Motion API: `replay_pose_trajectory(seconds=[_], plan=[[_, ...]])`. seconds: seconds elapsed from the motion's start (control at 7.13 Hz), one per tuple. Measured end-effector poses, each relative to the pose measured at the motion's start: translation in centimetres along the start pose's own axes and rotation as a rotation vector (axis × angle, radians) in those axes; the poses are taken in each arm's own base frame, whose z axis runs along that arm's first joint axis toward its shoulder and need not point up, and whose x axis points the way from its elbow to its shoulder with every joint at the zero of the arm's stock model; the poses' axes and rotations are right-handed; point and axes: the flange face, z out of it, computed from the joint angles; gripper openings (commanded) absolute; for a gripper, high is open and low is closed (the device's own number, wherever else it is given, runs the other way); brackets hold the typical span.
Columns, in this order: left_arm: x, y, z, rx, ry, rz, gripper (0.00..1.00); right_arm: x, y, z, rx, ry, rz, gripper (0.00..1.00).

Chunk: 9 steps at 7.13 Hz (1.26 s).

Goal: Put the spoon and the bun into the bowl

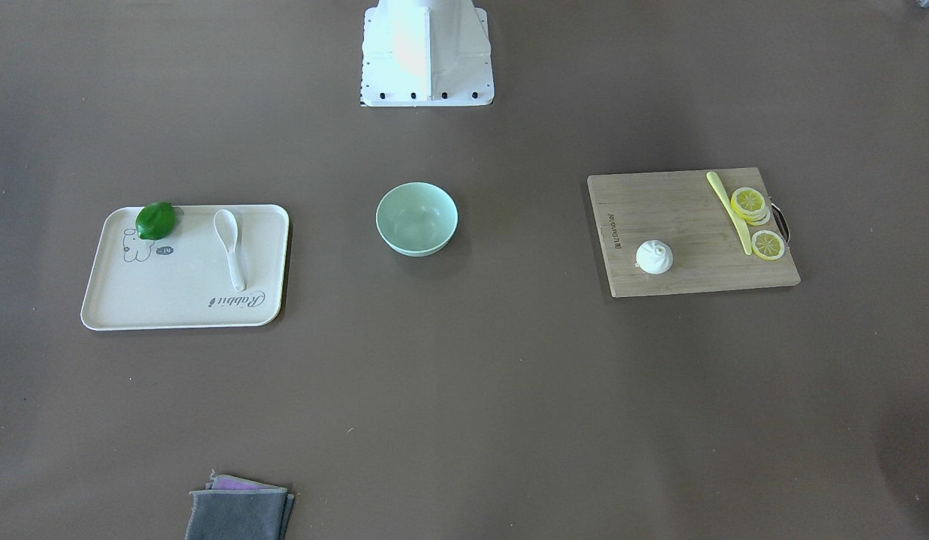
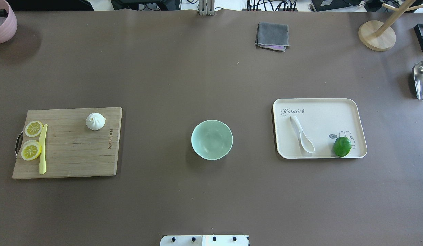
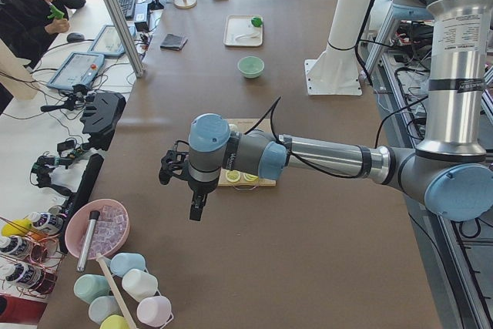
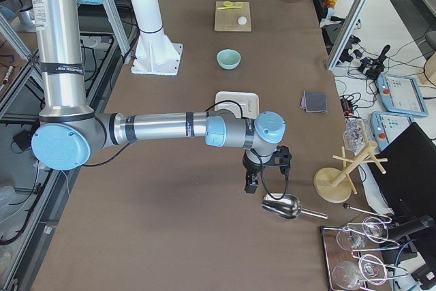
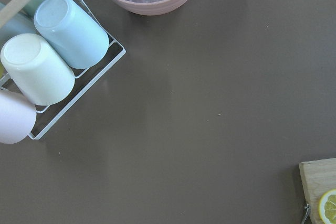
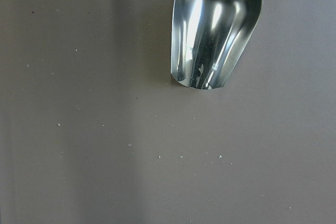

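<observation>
Near the robot's base, the matte brown surface (image 2: 211,191) lies open and wide. In the overhead view, a smooth round mint-green bowl (image 2: 212,139) stands mid-surface, well apart from its neighbours. At its 9 o'clock, a pleated white steamed bun (image 2: 95,121) sits on a grained wooden cutting board (image 2: 78,153). At 3 o'clock, a glossy white soup spoon (image 2: 302,134) lies in a cream rimmed tray (image 2: 321,116) with a green lime-like fruit (image 2: 342,146). The left tool (image 3: 197,209) and the right tool (image 4: 251,183) hang over opposite ends; I cannot tell how far either is spread.
</observation>
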Motion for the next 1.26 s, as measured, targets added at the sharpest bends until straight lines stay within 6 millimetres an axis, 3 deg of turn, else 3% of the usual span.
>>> replay_pose_trajectory(seconds=[0.42,0.7,0.84,0.98,1.26], plan=[[0.3,-0.1,-0.1,0.004,0.010,0.006,0.98,-0.6,-0.1,-0.7,0.015,0.001,-0.009,1.00],[2.1,-0.8,-1.1,0.052,0.018,0.067,0.98,-3.4,-0.3,-3.4,0.075,-0.003,-0.013,1.00],[4.8,-2.0,-1.0,0.070,0.032,0.134,0.98,-5.4,-0.4,-4.7,0.113,-0.007,-0.043,1.00],[8.7,-3.7,-0.1,0.069,0.057,0.217,0.98,-7.7,-0.7,-4.5,0.133,-0.013,-0.099,1.00],[16.7,-6.3,2.1,0.059,0.116,0.316,0.98,-12.8,-1.2,-2.4,0.171,-0.042,-0.238,1.00]])
